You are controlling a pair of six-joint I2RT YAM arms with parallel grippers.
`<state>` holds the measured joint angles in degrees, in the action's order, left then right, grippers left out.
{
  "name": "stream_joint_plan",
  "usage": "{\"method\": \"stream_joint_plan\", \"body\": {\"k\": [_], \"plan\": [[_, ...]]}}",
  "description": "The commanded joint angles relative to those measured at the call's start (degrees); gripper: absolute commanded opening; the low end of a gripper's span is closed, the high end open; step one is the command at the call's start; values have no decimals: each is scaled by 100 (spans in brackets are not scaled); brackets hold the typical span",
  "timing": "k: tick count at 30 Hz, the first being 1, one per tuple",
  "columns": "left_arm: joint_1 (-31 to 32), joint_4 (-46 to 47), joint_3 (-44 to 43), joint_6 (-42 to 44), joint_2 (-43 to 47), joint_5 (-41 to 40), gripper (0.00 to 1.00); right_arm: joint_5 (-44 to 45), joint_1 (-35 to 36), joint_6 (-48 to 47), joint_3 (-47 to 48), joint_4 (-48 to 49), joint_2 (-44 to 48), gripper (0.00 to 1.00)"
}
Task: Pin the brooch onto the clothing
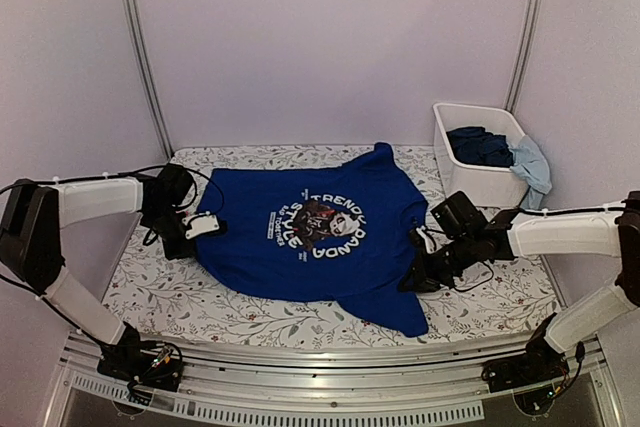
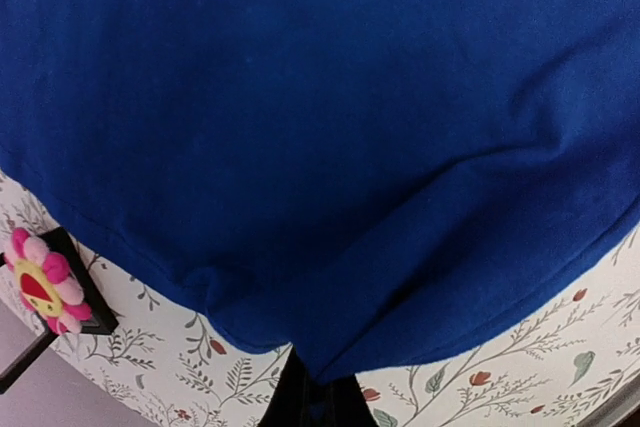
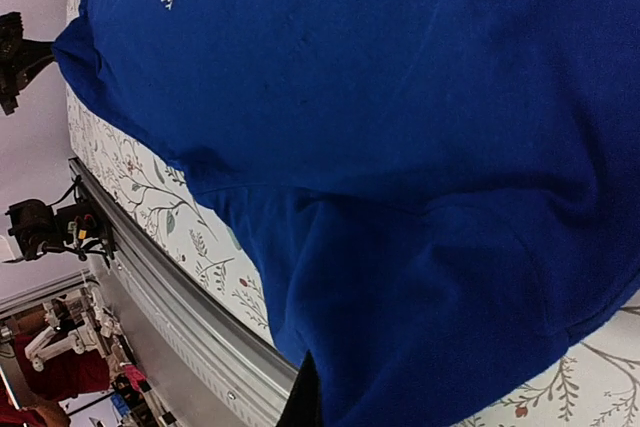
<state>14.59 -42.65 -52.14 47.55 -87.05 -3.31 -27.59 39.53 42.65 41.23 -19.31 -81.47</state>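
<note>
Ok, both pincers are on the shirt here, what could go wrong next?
The left pincer and right pincer are each shut on an edge of the T-shirt; uneven pulling could bunch or drag it.
The brooch sits on its dark tray close beside the shirt's edge; dragged fabric might knock it off.
Neither pincer is free, so one must let go to fetch the brooch, and the fabric may slacken.

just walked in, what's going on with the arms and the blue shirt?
Both arms grip the blue T-shirt, spread on the floral table cover. The left gripper is shut on the shirt's edge on its side, the right gripper on the opposite edge. The pink flower brooch sits on a small dark tray beside the shirt, not yet pinned.
</note>
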Motion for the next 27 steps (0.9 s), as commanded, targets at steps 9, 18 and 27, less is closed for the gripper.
{"method": "stream_joint_plan", "body": {"k": [9, 18, 27], "plan": [[-84, -231, 88, 17, 571, 89, 0, -499, 143, 759, 1131, -547, 181, 0], [-114, 110, -316, -171, 110, -91, 0, -320, -443, 533, 1548, -522, -619, 0], [-106, 364, -784, -486, -423, 27, 0, 139, -965, -367, 2834, -548, -2519, 0]]}}
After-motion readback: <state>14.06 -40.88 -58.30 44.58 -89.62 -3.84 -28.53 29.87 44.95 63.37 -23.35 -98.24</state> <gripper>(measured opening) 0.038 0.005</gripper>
